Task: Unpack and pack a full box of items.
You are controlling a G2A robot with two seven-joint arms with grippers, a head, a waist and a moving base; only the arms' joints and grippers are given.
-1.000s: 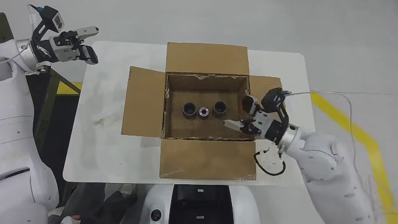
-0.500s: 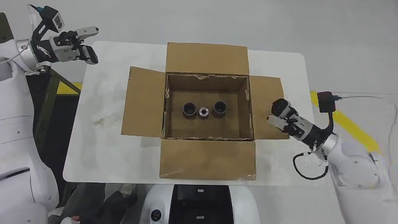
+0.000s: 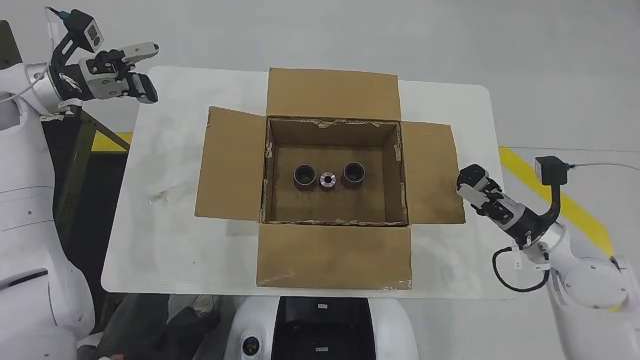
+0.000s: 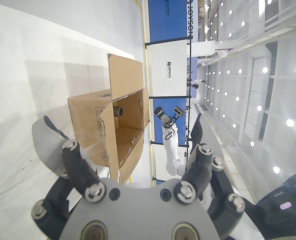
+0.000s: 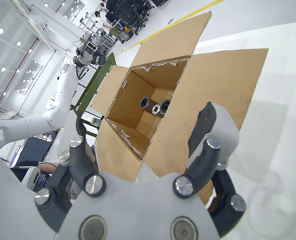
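White tabletop on a big bright factory floor. The box sits mid-tabletop with all four flaps folded out, I'd guess so the mouth stays clear for reaching straight down.

The left pincer hangs over the far left corner, spread wide and holding nothing. The right pincer is at the right edge, just beside the tip of the right flap, also spread and empty. Looks to me like both are parked clear of the opening.

Down on the box floor there's a row of three running left to right: a dark cylinder, a smaller silver one, and another dark cylinder. All stand upright, long axis vertical, bores facing up. That probably makes a top-down pinch across the sides the easy grab.
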